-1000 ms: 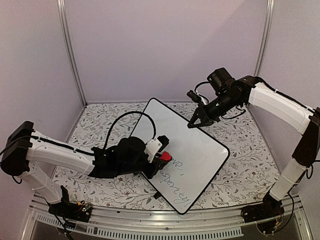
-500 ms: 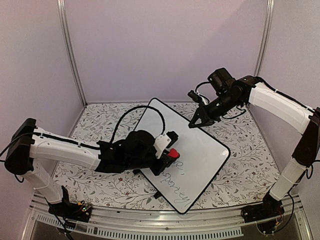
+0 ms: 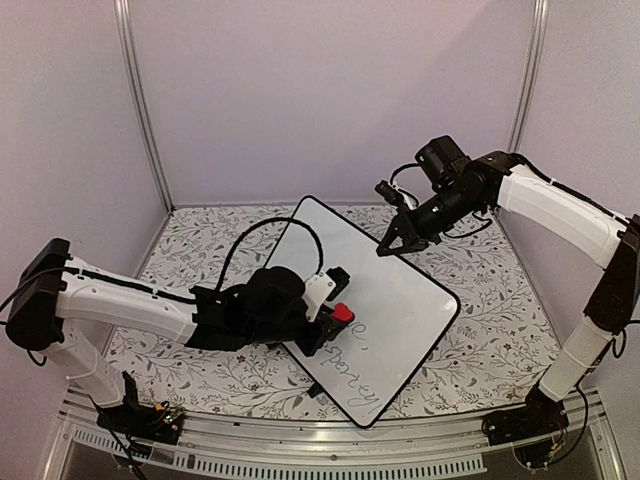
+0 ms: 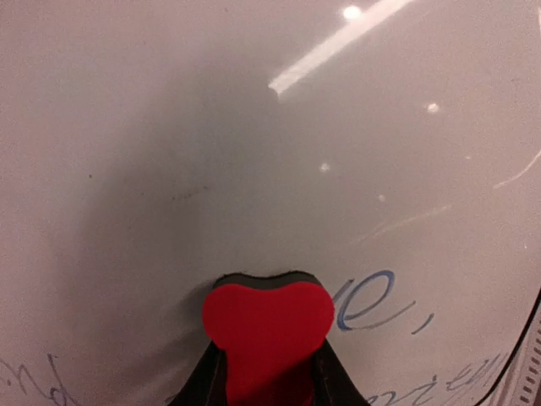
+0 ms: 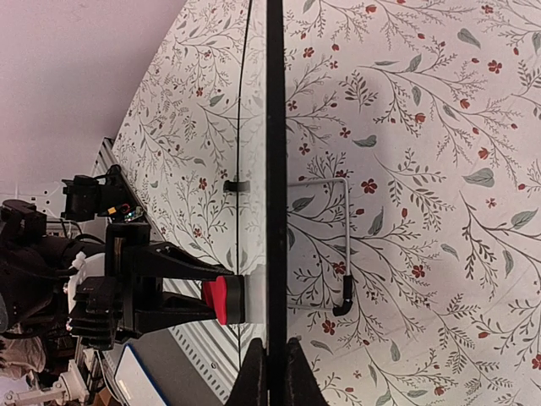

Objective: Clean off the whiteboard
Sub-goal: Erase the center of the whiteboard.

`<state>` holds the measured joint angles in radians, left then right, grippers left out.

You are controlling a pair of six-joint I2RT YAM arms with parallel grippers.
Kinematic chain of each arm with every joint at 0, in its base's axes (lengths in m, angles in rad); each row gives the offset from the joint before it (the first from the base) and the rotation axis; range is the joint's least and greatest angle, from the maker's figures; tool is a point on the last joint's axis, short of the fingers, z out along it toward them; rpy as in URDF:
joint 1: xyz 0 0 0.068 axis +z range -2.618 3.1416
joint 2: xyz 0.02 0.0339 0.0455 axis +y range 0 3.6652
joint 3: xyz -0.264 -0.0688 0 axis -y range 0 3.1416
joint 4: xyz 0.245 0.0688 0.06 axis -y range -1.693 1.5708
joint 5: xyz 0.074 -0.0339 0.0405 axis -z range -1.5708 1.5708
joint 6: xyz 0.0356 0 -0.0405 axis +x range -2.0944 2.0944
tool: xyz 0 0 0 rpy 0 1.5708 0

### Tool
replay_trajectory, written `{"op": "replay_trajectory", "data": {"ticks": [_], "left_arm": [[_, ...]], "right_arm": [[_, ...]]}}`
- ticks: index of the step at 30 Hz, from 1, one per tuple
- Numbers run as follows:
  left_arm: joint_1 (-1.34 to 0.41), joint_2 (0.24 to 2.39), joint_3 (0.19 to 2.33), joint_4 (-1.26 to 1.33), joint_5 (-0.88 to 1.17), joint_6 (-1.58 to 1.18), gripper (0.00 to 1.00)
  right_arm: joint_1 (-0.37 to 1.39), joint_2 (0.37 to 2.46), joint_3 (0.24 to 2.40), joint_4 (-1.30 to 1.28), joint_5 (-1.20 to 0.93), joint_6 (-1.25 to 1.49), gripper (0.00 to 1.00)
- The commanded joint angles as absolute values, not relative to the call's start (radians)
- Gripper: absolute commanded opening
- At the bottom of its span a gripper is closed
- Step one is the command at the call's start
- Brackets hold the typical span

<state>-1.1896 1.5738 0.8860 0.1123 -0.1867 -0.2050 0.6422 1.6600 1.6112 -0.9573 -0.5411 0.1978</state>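
Observation:
The whiteboard (image 3: 390, 300) stands tilted on the table, white with a thin black rim, with dark cursive handwriting on its near part. My left gripper (image 3: 335, 318) is shut on a small red eraser (image 3: 342, 313) and presses it against the board's face. In the left wrist view the eraser (image 4: 268, 326) touches the board (image 4: 254, 127) just left of blue writing (image 4: 368, 300). My right gripper (image 3: 385, 248) is shut on the board's far rim (image 5: 275, 169), seen edge-on in the right wrist view, where the eraser (image 5: 221, 300) also shows.
The table has a floral cloth (image 3: 490, 280). A wire stand (image 5: 338, 245) props the board from behind. White walls and metal posts enclose the table. A metal rail (image 3: 300, 455) runs along the near edge.
My left gripper swept the eraser right and up along the board, then back down and left a little. Some writing near the eraser is gone. The right arm has not moved.

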Motion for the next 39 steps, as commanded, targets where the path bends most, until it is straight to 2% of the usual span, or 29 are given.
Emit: {"op": "replay_trajectory", "data": {"ticks": [1,17,39], "left_arm": [[-1.203,1.596,0.823,-0.039,-0.168,-0.242,0.00],[-1.226,1.584,0.753,-0.055,-0.167,-0.291,0.00],[-1.190,1.601,0.996,-0.071,-0.265,-0.161,0.00]], "right_arm": [[0.672,1.674,1.621,-0.940,-0.572,0.170,0.00],[0.672,1.675,1.620,-0.940,-0.572,0.169,0.00],[0.672,1.690,1.631,-0.944,-0.577,0.169,0.00]]}}
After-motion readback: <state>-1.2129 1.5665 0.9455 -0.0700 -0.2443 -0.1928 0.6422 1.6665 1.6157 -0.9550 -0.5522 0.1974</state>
